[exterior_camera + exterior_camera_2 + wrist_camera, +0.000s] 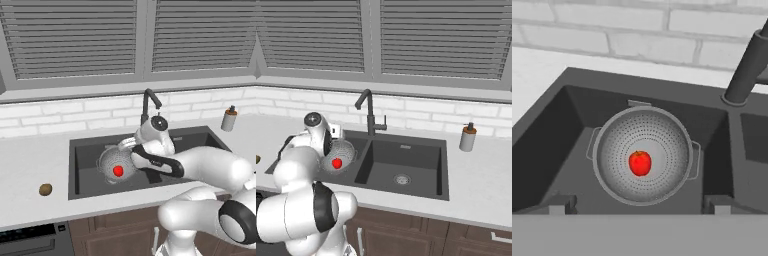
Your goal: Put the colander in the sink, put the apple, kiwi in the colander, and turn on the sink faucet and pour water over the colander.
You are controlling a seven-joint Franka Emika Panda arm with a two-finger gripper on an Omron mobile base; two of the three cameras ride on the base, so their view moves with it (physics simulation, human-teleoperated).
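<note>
pincer: my pincer hangs over the left basin with its jaws spread wide apart and nothing between them; in the hand view one dark fingertip rises at 7 o'clock and the other at 5 o'clock.
colander: the colander sits on the floor of the left basin, straight ahead of my pincer at 12 o'clock and clear of both tips. It is a round silver-grey bowl, dotted all over with fine holes, with a smooth raised rim and small loop handles at 9 and 3 o'clock.
apple: the apple lies in the middle of the colander, centred between my tips and apart from them. It is small, round, bright red and glossy.
kiwi: the kiwi lies on the counter well to the left of the sink, at 9 o'clock from the colander in the left base view. It is a small brown-olive oval with a dull skin.
sink: the sink is a dark grey, matt, rectangular double basin with a round metal drain in the right basin.
faucet: the faucet stands upright behind the divider, at 2 o'clock from the colander in the hand view. It is thin, dark and angled at the top.
wall: white brick tiles run behind the sink.
</note>
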